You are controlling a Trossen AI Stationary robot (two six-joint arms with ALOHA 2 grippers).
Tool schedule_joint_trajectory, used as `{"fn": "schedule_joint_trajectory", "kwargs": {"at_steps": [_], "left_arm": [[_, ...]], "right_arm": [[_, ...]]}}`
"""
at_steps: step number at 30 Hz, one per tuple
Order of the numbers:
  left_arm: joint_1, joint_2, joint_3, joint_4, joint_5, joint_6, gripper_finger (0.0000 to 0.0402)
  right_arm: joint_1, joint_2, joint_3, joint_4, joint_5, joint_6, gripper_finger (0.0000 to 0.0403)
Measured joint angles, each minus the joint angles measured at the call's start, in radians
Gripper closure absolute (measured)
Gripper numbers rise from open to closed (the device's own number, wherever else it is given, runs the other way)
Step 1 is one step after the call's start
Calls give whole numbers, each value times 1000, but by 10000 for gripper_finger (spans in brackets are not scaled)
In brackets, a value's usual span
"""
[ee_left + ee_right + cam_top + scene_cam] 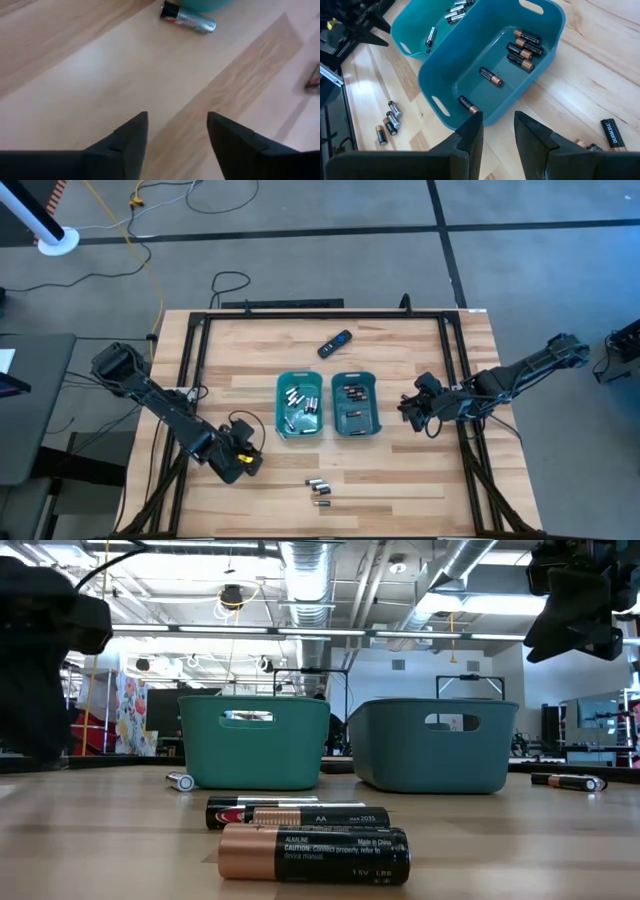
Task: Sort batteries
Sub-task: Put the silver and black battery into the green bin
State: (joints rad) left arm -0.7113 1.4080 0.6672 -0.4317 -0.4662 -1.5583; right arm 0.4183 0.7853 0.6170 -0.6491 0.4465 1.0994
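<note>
Coppery batteries [522,47] inside the right tray [540,17] show only past the empty, parted right gripper [497,125].

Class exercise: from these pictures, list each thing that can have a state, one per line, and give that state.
Left tray: upright, holds silvery batteries.
Right tray: upright, holds dark coppery-ended batteries.
Loose batteries: lying on the table, unsorted.
Silvery battery: lying beside the left tray.
Remote: lying flat behind the trays.
Left gripper: jaws open, empty.
Right gripper: jaws open, empty, beside the right tray.
</note>
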Motion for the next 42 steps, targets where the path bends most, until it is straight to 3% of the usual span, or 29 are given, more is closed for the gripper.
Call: {"fn": "schedule_joint_trajectory", "kwargs": {"at_steps": [8,10,14,16,23,28,31,34,39,42], "left_arm": [[5,0,-36,-1,-5,376,169],[5,0,-50,42,-41,375,169],[-24,1,-131,235,-274,394,168],[-40,1,-179,353,-342,418,168],[-58,2,-299,448,-349,374,168],[-60,158,-307,537,-407,328,168],[-61,321,-292,693,-516,312,168],[-69,419,-247,732,-600,321,168],[-80,444,-195,701,-604,454,168],[-83,444,-195,703,-591,452,168]], "right_arm": [[0,0,0,0,0,15,276],[0,0,0,0,0,19,276],[0,0,0,-1,0,19,276],[0,0,0,-1,0,19,276],[0,0,0,-1,0,19,276],[0,0,0,-2,0,19,276],[0,0,0,-2,0,19,276],[0,0,0,-1,0,26,276],[0,0,0,1,0,46,276],[0,0,0,0,-1,53,276]]}}
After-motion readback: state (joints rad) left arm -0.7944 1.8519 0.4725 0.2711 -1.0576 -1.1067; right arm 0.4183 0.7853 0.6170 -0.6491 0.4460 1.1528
